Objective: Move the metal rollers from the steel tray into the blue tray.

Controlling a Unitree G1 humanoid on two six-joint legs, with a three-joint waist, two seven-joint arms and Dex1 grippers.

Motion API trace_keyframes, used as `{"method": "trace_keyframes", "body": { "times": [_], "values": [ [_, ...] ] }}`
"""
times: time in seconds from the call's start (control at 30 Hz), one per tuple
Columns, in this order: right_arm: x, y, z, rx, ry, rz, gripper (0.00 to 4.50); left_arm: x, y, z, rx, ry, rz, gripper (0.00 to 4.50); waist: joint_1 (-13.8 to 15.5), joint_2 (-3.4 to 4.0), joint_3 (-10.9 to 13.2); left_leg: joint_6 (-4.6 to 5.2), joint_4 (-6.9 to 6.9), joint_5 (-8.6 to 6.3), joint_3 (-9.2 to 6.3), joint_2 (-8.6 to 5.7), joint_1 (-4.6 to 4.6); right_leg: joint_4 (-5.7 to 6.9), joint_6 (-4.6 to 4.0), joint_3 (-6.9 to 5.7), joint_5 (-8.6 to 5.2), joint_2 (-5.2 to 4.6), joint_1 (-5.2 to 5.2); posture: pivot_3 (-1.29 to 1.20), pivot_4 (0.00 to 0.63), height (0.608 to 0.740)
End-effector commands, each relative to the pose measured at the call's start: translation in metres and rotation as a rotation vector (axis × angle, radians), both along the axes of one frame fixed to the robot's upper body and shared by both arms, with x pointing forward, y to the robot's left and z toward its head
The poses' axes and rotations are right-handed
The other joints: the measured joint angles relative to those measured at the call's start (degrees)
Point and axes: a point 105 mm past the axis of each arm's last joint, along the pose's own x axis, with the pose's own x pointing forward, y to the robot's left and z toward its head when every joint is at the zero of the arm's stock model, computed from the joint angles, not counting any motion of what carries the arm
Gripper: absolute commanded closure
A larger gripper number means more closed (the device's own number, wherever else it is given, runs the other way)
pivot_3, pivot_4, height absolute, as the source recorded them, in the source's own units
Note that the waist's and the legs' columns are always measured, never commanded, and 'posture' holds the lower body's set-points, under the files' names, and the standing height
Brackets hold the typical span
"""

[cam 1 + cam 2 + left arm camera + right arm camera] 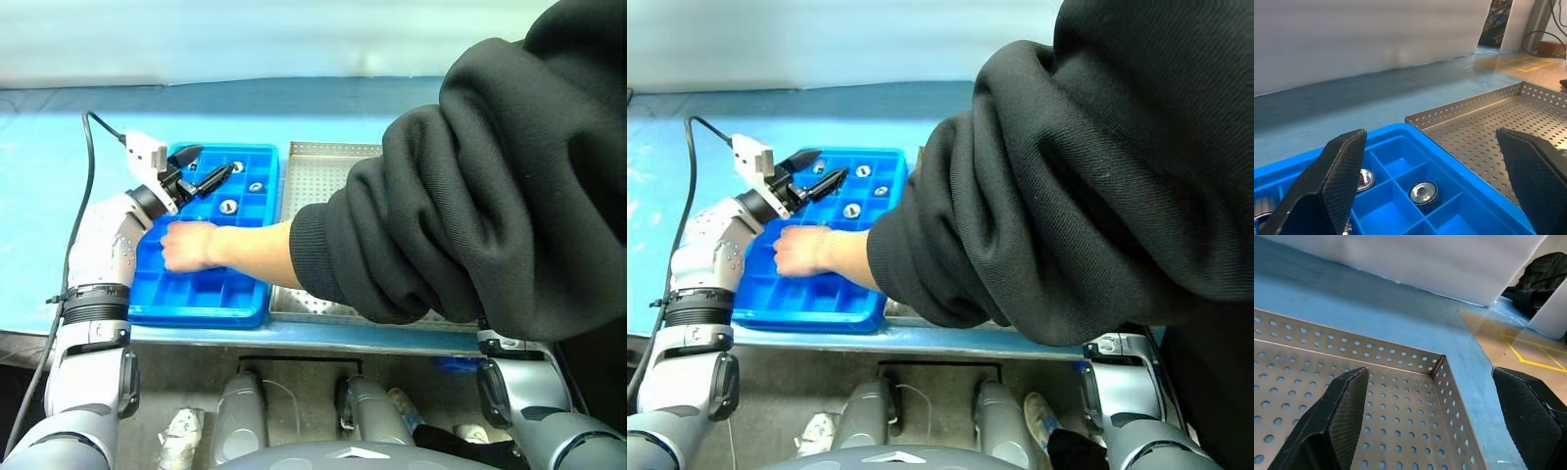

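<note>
Nearest the head camera: a person's black hooded sleeve (pixel 470 186) reaching across the table, covering most of the large square perforated steel tray (pixel 323 176). Their bare hand (pixel 188 245) rests inside the bright blue compartmented plastic tray (pixel 201 299), near its middle rows.

Left gripper (pixel 201 174) hovers over the far end of the blue tray, black fingers spread wide, nothing between them. Right gripper (pixel 1432 426) likewise wide apart and empty, hanging over a far corner of the steel tray (bare perforated floor in front of it, no parts there).

Small shiny metal rollers (pixel 228 207): at least three sit in far compartments of the blue tray, one per cell. None visible on the exposed strip of the steel tray; the rest of its floor is hidden under the sleeve, so can't say what remains.

Step, my read: between picks, neither arm carrying. Next move needs a visible roller in the steel tray, so wait for the person's arm to clear before descending. Risk is contact with the hand just beside the left gripper.
</note>
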Motion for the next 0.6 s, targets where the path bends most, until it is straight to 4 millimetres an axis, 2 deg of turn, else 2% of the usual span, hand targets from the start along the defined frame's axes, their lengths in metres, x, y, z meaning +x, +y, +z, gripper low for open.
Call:
{"method": "trace_keyframes", "body": {
  "times": [0.03, 0.17, 0.27, 0.37, 0.43, 0.6],
  "values": [
    [0.003, 0.009, 0.025, -0.023, -0.078, 0.027, 0.36, -0.002, -0.004, 0.014, -0.011, -0.055, -0.008, 0.0, 0.03, 0.0, 0.0, 0.0, 0.0, 0.0, 0.0, 0.0, 0.0, 0.0, 0.0, 0.0, 0.0, 0.0, 0.0, -0.15, 0.15, 0.74],
    [0.007, 0.01, 0.032, -0.017, -0.084, 0.033, 0.36, -0.002, -0.006, 0.012, -0.01, -0.05, -0.005, 0.0, 0.12, 0.0, 0.0, 0.0, 0.0, 0.0, 0.0, 0.0, -0.01, 0.0, 0.0, 0.0, 0.0, 0.0, 0.0, -0.12, 0.15, 0.74],
    [0.006, 0.014, 0.027, -0.027, -0.069, 0.047, 0.36, -0.007, -0.003, 0.013, -0.021, -0.058, 0.0, 0.0, 0.16, 0.0, 0.0, 0.0, -0.01, 0.0, -0.01, 0.0, -0.01, -0.01, 0.0, -0.01, 0.0, -0.01, 0.0, -0.11, 0.15, 0.74],
    [0.003, 0.013, 0.023, -0.02, -0.061, 0.042, 0.36, -0.011, 0.002, 0.006, -0.033, -0.039, 0.031, 0.0, 0.15, 0.0, 0.0, 0.0, -0.02, 0.0, -0.01, 0.0, -0.01, -0.02, 0.0, -0.01, 0.0, 0.0, 0.0, -0.1, 0.15, 0.74],
    [0.003, 0.013, 0.02, -0.024, -0.05, 0.042, 0.36, -0.014, -0.001, 0.002, -0.018, -0.029, 0.013, 0.0, 0.17, 0.0, 0.0, 0.0, -0.03, 0.0, -0.01, 0.01, 0.0, -0.01, 0.0, -0.02, 0.0, 0.0, 0.0, -0.11, 0.15, 0.74],
    [0.002, 0.013, 0.024, -0.026, -0.063, 0.04, 0.36, -0.013, -0.004, 0.009, -0.019, -0.036, 0.003, 0.0, 0.19, 0.0, 0.0, 0.0, 0.0, 0.0, -0.01, 0.0, 0.0, 0.0, 0.0, -0.01, 0.0, -0.02, 0.01, -0.13, 0.15, 0.74]
  ]
}}
